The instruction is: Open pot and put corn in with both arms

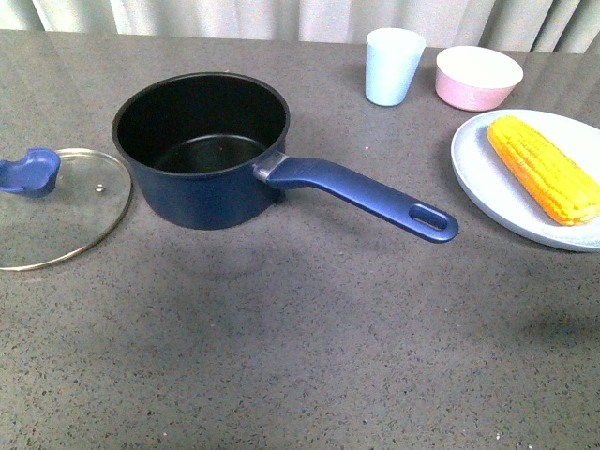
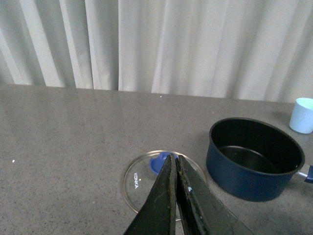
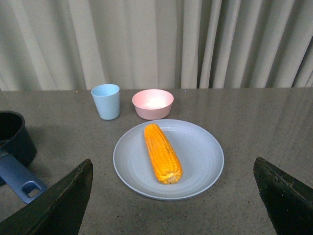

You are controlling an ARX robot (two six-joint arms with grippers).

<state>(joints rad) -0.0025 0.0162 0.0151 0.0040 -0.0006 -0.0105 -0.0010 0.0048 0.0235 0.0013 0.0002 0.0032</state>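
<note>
The navy saucepan (image 1: pixel 202 202) stands uncovered on the grey table (image 1: pixel 281 356), its glass lid (image 1: pixel 56 211) lying flat just beside it. The corn cob (image 1: pixel 544 167) rests on a pale plate (image 1: pixel 478 173). Left gripper (image 2: pixel 175 160) has its jaws pressed together near the lid; right gripper (image 3: pixel 172 164) gapes wide, facing the corn

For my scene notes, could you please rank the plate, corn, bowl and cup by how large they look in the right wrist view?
1. Plate
2. Corn
3. Bowl and cup: nearly alike, the bowl wider, the cup taller. Both stand farther from the camera, so I leave them unranked.
</note>
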